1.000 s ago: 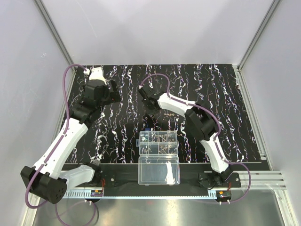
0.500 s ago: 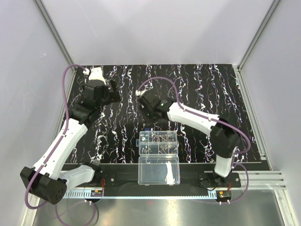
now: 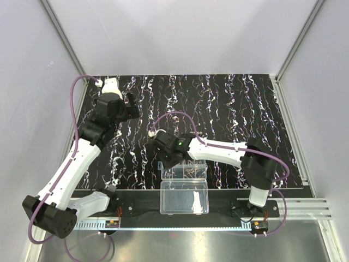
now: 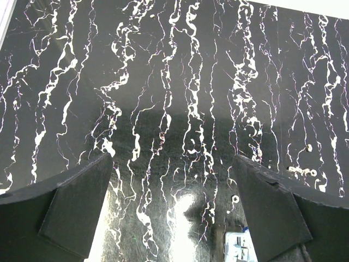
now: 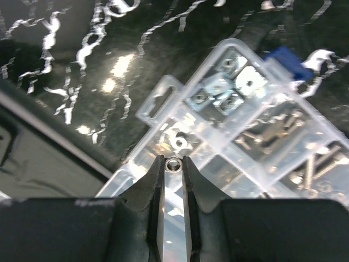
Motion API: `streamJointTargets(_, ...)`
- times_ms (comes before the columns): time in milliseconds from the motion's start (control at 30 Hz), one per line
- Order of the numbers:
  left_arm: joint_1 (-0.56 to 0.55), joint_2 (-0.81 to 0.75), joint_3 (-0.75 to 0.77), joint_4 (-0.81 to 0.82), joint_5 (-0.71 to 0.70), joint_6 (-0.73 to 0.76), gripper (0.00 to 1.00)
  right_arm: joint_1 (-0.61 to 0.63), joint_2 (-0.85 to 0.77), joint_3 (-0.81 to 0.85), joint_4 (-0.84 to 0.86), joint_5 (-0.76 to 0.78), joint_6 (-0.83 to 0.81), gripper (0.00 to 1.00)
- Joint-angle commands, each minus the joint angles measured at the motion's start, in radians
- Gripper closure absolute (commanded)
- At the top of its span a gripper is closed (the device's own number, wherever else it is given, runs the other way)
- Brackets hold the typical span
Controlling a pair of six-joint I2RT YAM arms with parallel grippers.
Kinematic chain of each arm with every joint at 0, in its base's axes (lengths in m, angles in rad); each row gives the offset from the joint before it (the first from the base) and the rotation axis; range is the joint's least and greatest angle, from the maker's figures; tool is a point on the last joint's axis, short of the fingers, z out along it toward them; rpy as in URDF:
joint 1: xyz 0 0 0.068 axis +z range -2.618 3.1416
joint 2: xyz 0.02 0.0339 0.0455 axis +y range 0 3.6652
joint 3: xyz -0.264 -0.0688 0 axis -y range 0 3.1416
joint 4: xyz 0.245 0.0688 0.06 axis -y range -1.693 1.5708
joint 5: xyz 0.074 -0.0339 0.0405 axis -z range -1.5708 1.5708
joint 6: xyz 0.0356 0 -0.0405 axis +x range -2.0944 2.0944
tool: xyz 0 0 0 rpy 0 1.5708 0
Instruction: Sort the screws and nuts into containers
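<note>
My right gripper (image 5: 174,167) is shut on a small round silvery nut (image 5: 174,162), pinched at the fingertips just above the left end of the clear organizer box (image 3: 185,170). Its containers show in the right wrist view: one with square nuts (image 5: 229,87), others with screws (image 5: 272,134), and one under the tips holding a round nut (image 5: 177,143). In the top view the right gripper (image 3: 163,155) hangs over the box's left edge. My left gripper (image 4: 173,158) stands open over the bare mat at the far left (image 3: 128,105). Loose nuts (image 4: 235,198) lie on the mat.
The undivided clear lid half (image 3: 184,197) lies open toward the near edge. A small blue piece (image 5: 286,60) sits behind the box. More small nuts (image 4: 312,173) lie on the streaked black mat (image 3: 245,109). White walls enclose the table.
My right arm has swung from the mat behind the box down and left, over the box's left end, with the jaws unchanged. The left arm has stayed still.
</note>
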Motion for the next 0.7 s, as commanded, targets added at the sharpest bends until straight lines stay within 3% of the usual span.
streamJointTargets(0,0.004,-0.021,0.039,0.041,0.011,-0.008,0.01,0.013,-0.005,0.013,0.042,-0.022,0.016,0.92)
streamJointTargets(200,0.004,-0.022,0.041,0.040,0.013,-0.008,0.01,0.017,0.018,0.030,0.025,-0.025,0.023,0.86)
streamJointTargets(433,0.004,-0.024,0.038,0.043,0.024,-0.011,0.01,0.017,0.006,0.030,0.032,-0.042,0.033,0.62)
streamJointTargets(567,0.004,-0.027,0.038,0.044,0.021,-0.009,0.01,0.017,-0.019,0.063,-0.004,0.007,0.017,0.40)
streamJointTargets(667,0.004,-0.024,0.036,0.046,0.021,-0.011,0.01,-0.030,-0.043,0.126,-0.050,0.076,0.001,0.36)
